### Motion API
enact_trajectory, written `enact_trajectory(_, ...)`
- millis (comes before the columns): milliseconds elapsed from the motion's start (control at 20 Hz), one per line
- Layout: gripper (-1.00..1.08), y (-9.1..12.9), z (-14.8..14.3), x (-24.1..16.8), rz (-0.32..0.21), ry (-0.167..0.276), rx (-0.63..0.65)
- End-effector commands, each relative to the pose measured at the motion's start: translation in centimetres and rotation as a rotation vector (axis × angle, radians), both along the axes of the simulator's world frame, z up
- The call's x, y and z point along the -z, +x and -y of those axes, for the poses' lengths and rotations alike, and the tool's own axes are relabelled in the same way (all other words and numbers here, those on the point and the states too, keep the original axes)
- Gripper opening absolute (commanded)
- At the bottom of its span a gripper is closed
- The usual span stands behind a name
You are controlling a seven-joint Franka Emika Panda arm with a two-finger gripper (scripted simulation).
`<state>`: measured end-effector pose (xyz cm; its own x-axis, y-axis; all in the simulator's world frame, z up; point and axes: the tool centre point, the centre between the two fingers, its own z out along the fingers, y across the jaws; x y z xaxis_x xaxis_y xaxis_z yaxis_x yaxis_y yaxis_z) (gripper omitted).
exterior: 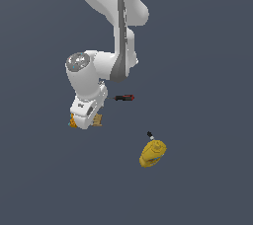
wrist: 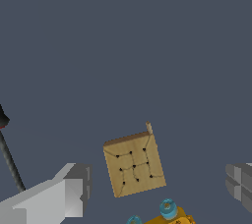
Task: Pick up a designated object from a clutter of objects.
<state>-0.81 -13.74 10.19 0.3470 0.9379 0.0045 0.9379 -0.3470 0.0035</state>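
The designated object, a tan block (wrist: pixel 134 164) with dark dots and lines on its face, lies flat on the grey floor. In the wrist view it sits between the two widely spread fingers (wrist: pixel 69 188) of my gripper (wrist: pixel 157 181), touching neither; the gripper is open. In the exterior view the white hand (exterior: pixel 88 110) hovers low over the block (exterior: pixel 97 120), hiding part of it. The orange knobbly lump (exterior: pixel 72 121) lies right beside the block (wrist: pixel 170 214), half covered by the hand.
A red-and-black screwdriver (exterior: pixel 124 97) lies just past the hand toward the exterior view's right; its dark shaft (wrist: pixel 10 161) shows in the wrist view. A larger yellow object lies apart, lower on the exterior view's right.
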Motion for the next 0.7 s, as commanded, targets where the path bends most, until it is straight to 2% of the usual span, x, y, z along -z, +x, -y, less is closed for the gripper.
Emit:
enact_trajectory(0,1.0,-0.4,0.5,0.9,-0.001,-0.001,-0.054)
enact_trajectory(650,1.0,-1.7,2.0,3.8,-0.004,-0.003,-0.229)
